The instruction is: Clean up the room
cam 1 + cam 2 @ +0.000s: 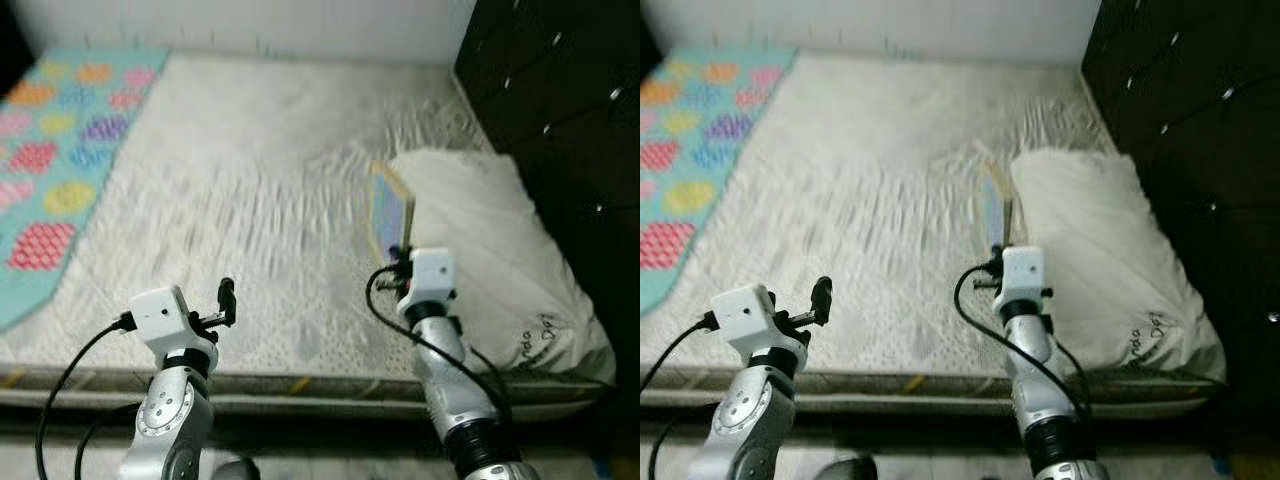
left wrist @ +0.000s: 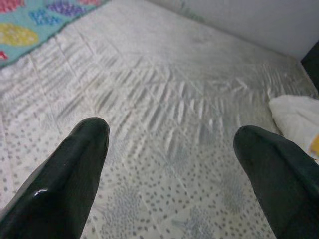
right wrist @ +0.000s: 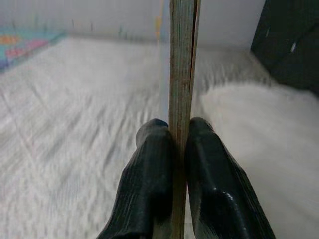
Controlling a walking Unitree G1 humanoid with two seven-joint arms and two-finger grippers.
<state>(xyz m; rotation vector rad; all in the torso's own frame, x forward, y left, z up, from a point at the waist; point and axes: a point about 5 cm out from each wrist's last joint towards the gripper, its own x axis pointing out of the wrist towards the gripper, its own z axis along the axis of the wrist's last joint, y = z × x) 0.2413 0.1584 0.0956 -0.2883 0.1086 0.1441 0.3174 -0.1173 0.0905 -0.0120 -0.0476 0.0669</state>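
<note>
Two silver arms fill the lower frame over the mattress (image 1: 260,200). At lower centre-right, the right gripper (image 3: 178,149) is clamped on a thin wooden board, which stands on edge between its fingers, just left of the white pillow (image 1: 490,250). At lower left, the left gripper (image 2: 172,149) hovers with fingers spread apart and nothing between them. A patterned blanket (image 1: 55,150) lies upper left.

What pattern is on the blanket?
Coloured hexagon patches on teal blanket, clearest in the left eye view.
</note>
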